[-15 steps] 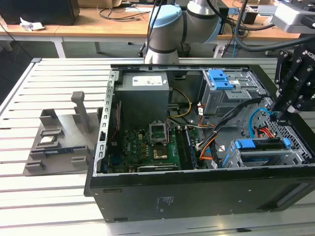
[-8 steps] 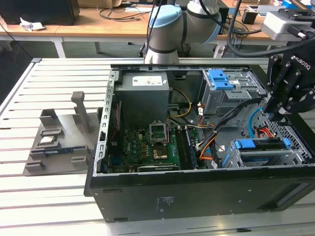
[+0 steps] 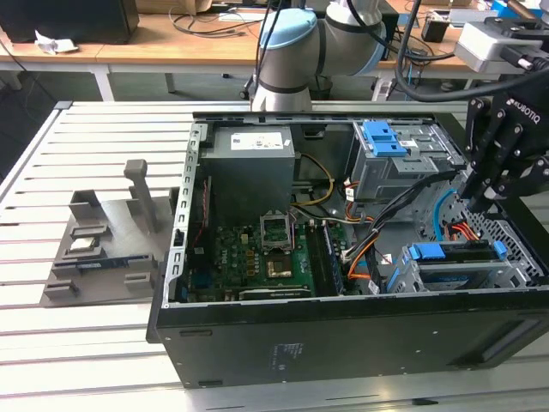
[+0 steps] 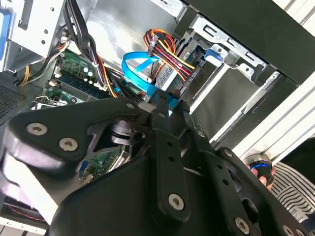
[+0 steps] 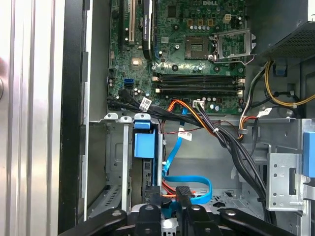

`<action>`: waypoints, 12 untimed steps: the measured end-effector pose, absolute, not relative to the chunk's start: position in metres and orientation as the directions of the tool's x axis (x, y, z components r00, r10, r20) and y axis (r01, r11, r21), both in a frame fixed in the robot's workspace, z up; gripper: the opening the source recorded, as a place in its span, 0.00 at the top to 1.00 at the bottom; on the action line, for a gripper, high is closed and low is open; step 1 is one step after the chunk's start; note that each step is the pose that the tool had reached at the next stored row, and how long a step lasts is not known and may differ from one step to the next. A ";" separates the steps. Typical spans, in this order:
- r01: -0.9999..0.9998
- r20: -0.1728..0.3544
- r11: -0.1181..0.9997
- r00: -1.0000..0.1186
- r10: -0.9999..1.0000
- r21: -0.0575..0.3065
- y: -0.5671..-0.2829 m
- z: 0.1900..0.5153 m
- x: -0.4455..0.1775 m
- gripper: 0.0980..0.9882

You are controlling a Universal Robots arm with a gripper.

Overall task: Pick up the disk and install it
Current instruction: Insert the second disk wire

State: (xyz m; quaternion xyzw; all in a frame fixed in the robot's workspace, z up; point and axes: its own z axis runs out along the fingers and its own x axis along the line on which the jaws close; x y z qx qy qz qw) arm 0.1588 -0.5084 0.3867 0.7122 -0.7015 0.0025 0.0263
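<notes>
The gripper (image 3: 478,204) hangs above the open computer case (image 3: 343,343), fingers drawn close together and apparently holding nothing. The disk (image 3: 455,253) sits in the lower drive bay (image 3: 463,279), just below.

Arm base and pale blue-capped joints (image 3: 313,43) stand at the back of the exterior view. The wrist reaches to that view's right, carrying a white camera block (image 3: 497,43). The black pincer (image 3: 480,202) points downward. In the second wrist view its linkages converge and the fingertips (image 4: 165,105) nearly meet. The first wrist view shows the finger bases (image 5: 170,219) side by side.
</notes>
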 end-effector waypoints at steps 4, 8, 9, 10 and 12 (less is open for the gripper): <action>-0.999 0.041 -0.014 0.016 -0.999 0.034 -0.508 0.387 0.159 0.93; -0.999 0.046 -0.015 0.016 -0.999 0.034 -0.512 0.386 0.159 0.93; -0.999 0.047 -0.015 0.016 -0.999 0.034 -0.515 0.386 0.158 0.93; -0.999 0.047 -0.015 0.016 -0.999 0.034 -0.518 0.386 0.158 0.93; -0.999 0.046 -0.015 0.017 -0.999 0.034 -0.527 0.384 0.157 0.93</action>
